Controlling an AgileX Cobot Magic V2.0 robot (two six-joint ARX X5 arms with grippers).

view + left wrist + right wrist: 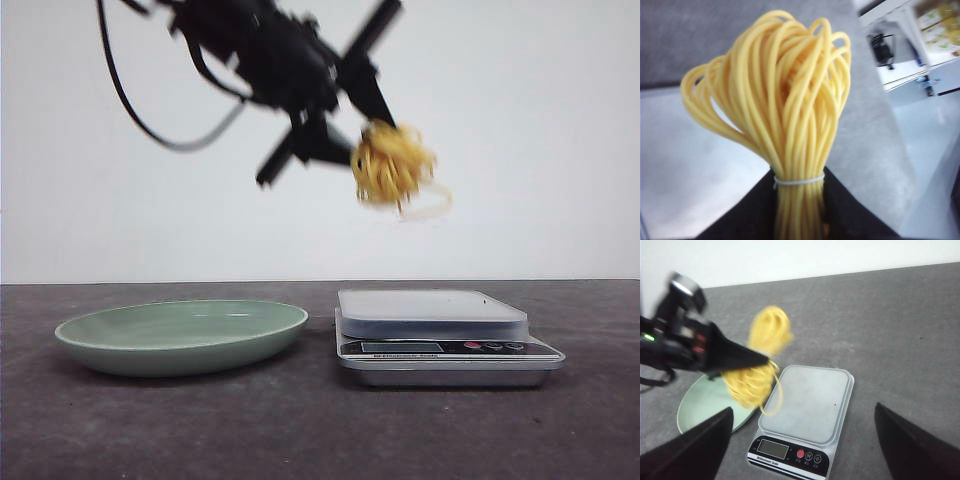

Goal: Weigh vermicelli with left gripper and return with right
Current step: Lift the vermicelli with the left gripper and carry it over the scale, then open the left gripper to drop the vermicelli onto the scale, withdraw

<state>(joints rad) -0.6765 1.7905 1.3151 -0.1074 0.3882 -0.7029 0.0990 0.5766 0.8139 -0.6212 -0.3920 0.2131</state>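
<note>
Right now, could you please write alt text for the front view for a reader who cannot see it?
The left gripper, shut on a yellow looped bundle of vermicelli, holds it in the air above a silver digital kitchen scale whose platform is bare. A shallow pale green ceramic plate sits empty beside the scale on the dark grey table.

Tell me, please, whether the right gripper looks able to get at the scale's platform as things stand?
Probably yes: the right gripper is open, held back and high, away from the scale, whose platform is bare; the left gripper holds the vermicelli up high.
</note>
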